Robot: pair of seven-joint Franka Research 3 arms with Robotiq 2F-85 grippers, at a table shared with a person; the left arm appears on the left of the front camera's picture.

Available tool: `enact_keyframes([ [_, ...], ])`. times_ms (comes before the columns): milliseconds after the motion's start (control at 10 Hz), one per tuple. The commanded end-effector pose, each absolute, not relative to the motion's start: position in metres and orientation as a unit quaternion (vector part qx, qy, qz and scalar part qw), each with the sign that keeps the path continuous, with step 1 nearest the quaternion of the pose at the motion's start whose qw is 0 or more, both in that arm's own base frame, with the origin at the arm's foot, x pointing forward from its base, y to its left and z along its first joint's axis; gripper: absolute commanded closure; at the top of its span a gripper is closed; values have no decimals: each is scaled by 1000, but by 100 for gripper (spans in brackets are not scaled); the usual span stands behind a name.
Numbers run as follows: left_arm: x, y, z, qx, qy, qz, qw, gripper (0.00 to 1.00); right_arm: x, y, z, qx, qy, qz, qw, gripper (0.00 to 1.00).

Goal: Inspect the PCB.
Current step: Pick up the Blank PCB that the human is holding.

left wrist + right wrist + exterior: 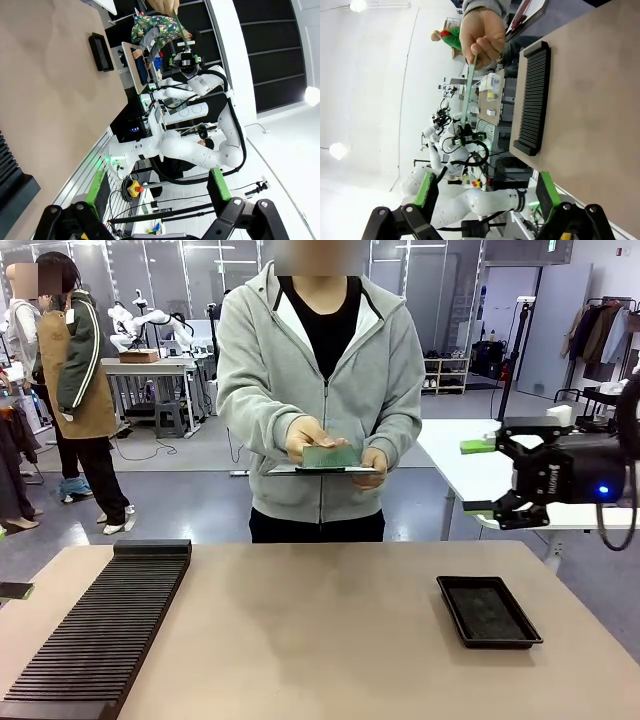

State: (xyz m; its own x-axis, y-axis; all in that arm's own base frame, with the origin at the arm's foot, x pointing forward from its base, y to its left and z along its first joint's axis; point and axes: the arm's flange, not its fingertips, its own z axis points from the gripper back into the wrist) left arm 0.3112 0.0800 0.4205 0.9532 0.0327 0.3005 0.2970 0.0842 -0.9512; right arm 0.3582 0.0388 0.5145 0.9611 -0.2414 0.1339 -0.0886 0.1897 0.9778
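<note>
Across the table, a person holds the PCB [330, 456], a small green board, flat at waist height with one hand over a thin grey slab [300, 471] held in the other. My right gripper [480, 477] hovers open to the right of the person's hands, level with the board and clear of it. In the right wrist view the PCB [468, 85] shows edge-on under a hand [482, 32], far ahead of the open right gripper [485, 192]. My left gripper [156, 180] is open too, with nothing between its green pads; the PCB [179, 22] is a thin green line far off.
A shallow black tray [487, 610] lies on the table's right side. A long black slotted rack [100, 640] runs along the left side. The tan tabletop [320, 640] between them is bare. A white table [470, 465] stands behind my right gripper.
</note>
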Motion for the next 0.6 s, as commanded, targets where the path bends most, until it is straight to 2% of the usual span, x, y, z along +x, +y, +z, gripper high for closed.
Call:
enact_keyframes([
  [0, 311, 80, 421, -667, -124, -90, 729, 0, 380, 56, 522, 643, -96, -77, 756, 0],
  [300, 311, 80, 421, -667, -124, -90, 729, 0, 393, 96, 519, 641, -66, -72, 761, 0],
  [500, 311, 80, 421, -667, -124, -90, 729, 0, 406, 119, 515, 662, -38, -71, 745, 0],
])
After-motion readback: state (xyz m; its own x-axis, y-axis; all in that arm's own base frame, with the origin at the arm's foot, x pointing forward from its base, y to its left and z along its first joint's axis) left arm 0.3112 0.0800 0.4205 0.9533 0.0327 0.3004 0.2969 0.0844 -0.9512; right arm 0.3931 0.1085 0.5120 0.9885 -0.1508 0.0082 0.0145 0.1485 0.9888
